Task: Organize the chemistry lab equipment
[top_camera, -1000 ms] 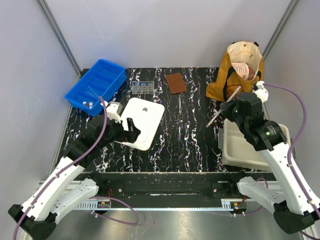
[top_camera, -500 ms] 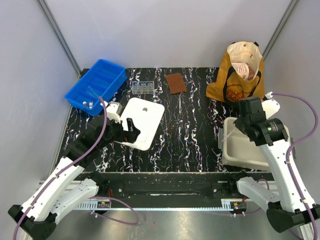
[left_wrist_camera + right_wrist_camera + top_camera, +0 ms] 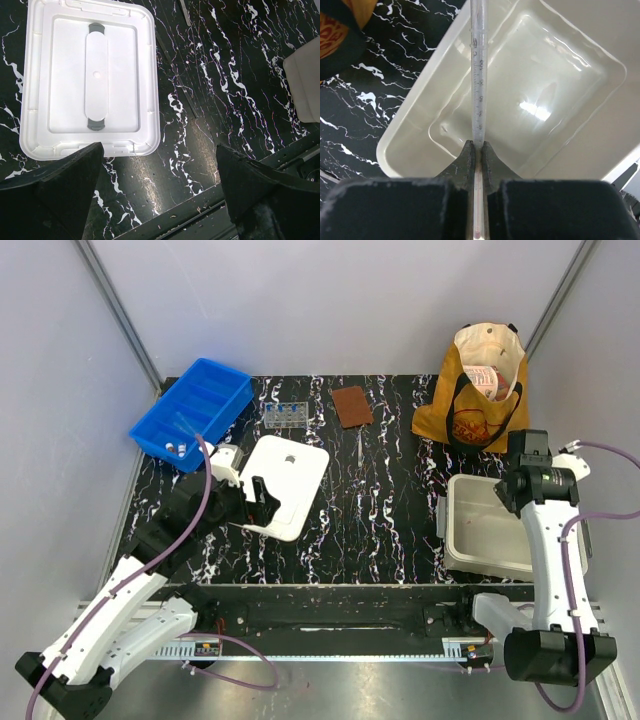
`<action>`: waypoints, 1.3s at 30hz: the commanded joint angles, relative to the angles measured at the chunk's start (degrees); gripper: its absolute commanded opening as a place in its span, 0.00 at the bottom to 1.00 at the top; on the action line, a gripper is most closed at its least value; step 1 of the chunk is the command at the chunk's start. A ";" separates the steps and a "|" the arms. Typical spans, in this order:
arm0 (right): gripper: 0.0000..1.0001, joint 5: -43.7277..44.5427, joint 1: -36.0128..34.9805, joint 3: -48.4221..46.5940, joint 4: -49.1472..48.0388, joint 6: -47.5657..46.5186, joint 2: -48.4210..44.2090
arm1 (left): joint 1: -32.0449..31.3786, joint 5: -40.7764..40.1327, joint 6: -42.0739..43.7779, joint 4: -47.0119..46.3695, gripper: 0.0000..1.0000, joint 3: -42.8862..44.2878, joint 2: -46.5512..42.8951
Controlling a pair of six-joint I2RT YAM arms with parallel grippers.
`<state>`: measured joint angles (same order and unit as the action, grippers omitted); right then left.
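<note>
Graduated glass tube (image 3: 478,75) pinched in right jaws over white bin (image 3: 570,115), not yet released. Left jaws wide above lid (image 3: 95,75). Tube rack (image 3: 284,415), metal tool (image 3: 359,447) unsorted on desk (image 3: 390,510); early stage.

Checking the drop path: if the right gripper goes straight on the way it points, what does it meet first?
Probably the bin: the right gripper, shut on a pipette, aims into it, so the pipette would touch first. Its tip is out of frame; depth unclear.
</note>
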<state>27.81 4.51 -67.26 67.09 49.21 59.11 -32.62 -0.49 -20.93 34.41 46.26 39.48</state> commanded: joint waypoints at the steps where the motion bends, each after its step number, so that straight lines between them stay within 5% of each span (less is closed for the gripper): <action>1: 0.02 -2.33 1.90 2.75 -3.02 3.78 0.30 | -0.16 0.23 0.71 -1.63 0.99 0.50 -0.37; 14: 0.01 3.21 3.57 15.58 -11.10 6.60 -0.14 | -0.07 -1.53 0.63 -0.93 0.99 0.67 -0.11; 27: 0.05 -0.39 7.61 23.41 -22.17 6.69 4.87 | -0.16 -4.43 0.45 -0.75 0.99 0.50 -0.02; 39: 0.25 -0.65 9.37 25.61 -24.64 5.46 5.40 | -0.16 -6.80 0.45 0.21 0.99 0.85 0.15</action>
<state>26.68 13.21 -40.93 44.47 54.85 64.71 -32.62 -5.21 -20.95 35.14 46.26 39.64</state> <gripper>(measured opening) 0.229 0.988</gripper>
